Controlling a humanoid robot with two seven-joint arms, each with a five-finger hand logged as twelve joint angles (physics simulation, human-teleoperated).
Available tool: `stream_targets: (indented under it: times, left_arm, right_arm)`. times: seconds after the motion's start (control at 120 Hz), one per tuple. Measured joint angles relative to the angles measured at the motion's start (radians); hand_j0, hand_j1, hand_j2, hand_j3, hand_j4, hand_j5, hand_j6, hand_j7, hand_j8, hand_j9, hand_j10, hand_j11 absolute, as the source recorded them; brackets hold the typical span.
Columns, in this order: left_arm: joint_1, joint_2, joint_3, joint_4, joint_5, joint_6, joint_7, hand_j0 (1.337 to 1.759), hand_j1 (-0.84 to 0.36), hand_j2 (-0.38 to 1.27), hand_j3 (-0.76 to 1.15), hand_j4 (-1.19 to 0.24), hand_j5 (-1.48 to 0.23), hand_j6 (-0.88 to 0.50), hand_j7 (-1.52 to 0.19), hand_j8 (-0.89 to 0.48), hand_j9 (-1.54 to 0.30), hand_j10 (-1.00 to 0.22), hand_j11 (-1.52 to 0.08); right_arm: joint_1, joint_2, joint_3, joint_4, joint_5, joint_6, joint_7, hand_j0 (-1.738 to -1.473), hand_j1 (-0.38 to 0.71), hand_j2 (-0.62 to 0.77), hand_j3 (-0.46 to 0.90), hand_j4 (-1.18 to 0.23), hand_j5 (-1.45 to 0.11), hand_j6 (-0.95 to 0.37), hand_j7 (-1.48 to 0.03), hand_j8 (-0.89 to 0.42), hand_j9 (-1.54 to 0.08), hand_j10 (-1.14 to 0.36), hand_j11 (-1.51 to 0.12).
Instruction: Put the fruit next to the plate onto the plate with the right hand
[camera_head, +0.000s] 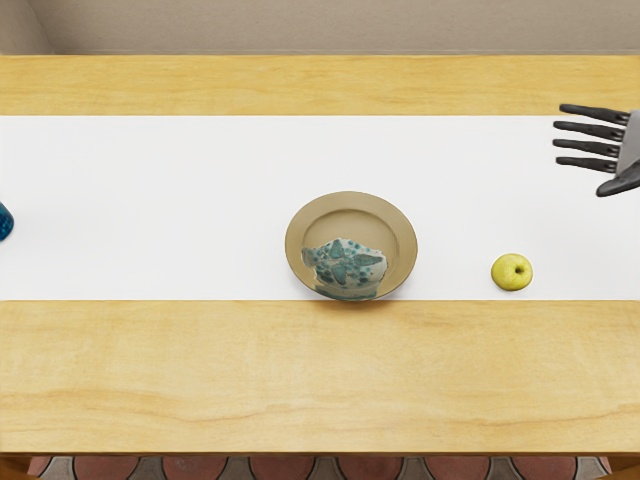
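Am reading fruit (511, 271) as yellow with faint green tint, small dark dot at stem. Am seeing plate (300, 235) as dull gold-olive on rim; centre is carrying white patch with teal-green mottled, leaf-like pattern. Am logging right hand (600, 147) as dark grey to black on fingers, lighter grey on palm section. Am seeing runner (180, 200) as plain white. Am reading table (300, 380) as light honey wood with fine horizontal grain. Am noting edge object (3, 222) as deep blue-teal. Am seeing floor (350, 468) as reddish-brown tiles with pale joints.
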Motion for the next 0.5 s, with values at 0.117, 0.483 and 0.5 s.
stream_targets:
  times: [0.117, 0.483, 0.5]
  left_arm:
    - [0.0, 0.0, 0.0, 0.0, 0.0, 0.0, 0.0, 1.658, 0.35, 0.0, 0.0, 0.0, 0.0, 0.0, 0.0, 0.0, 0.0, 0.0, 0.0]
    - [0.0, 0.0, 0.0, 0.0, 0.0, 0.0, 0.0, 1.658, 0.35, 0.0, 0.0, 0.0, 0.0, 0.0, 0.0, 0.0, 0.0, 0.0, 0.0]
    - [0.0, 0.0, 0.0, 0.0, 0.0, 0.0, 0.0, 1.658, 0.35, 0.0, 0.0, 0.0, 0.0, 0.0, 0.0, 0.0, 0.0, 0.0, 0.0]
  right_arm:
    - [-0.009, -0.001, 0.007, 0.0, -0.001, 0.0, 0.005, -1.658, -0.33, 0.0, 0.0, -0.01, -0.02, -0.01, -0.02, -0.01, -0.02, -0.01, -0.02]
    - [-0.011, -0.114, -0.027, 0.492, -0.505, -0.244, -0.114, -1.658, -0.32, 0.0, 0.0, -0.03, -0.03, -0.03, -0.03, -0.03, -0.03, -0.03, -0.03]
    - [-0.011, -0.115, -0.035, 0.51, -0.525, -0.286, -0.123, -1.658, -0.32, 0.0, 0.0, -0.03, -0.03, -0.03, -0.03, -0.03, -0.03, -0.03, -0.03]
